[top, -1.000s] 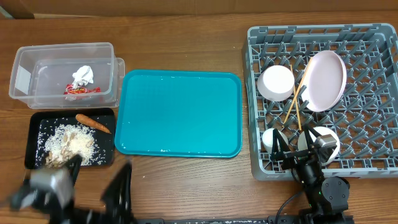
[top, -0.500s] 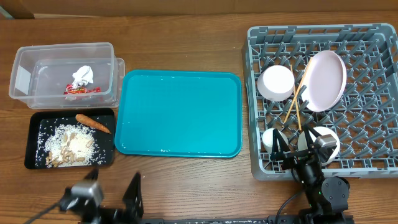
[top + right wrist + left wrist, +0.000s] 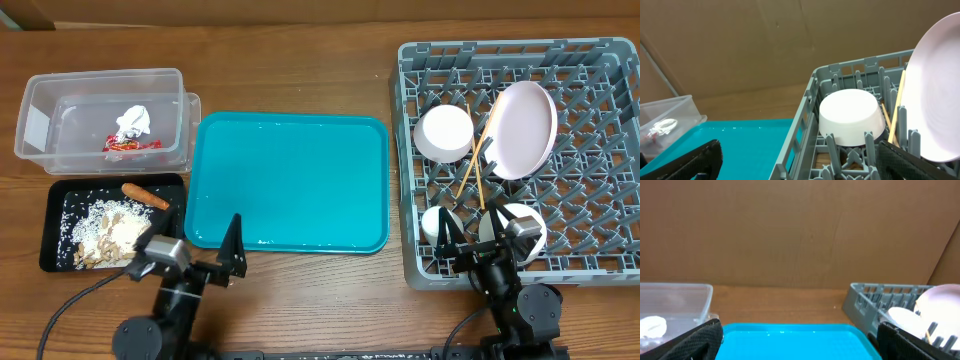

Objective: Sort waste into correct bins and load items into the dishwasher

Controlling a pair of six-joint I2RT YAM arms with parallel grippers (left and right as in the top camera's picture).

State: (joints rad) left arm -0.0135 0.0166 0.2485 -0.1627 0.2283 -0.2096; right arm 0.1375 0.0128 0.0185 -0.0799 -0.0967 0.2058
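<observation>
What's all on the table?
tub: one, clear, far left
tissue: one, white, tub
wrapper: one, red-silver, tub
small tray: one, black, near left
carrot: one, orange, small tray
rice and nut scraps: pile, pale, small tray
big tray: one, teal, middle
rack: one, grey, right
plate: one, pale pink, rack
bowls: two, white, rack
cup: one, white, rack
chopsticks: pair, wooden, rack
left hand: one, black, open, near big tray
right hand: one, black, open, at rack

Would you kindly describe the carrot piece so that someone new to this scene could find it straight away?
Find the teal tray mid-table; left of it, nearer the arms than the clear tub, lies the black tray. Along that tray's far edge lies the carrot, a thin stick and the only orange thing beside the pale rice and nut scraps.
</observation>
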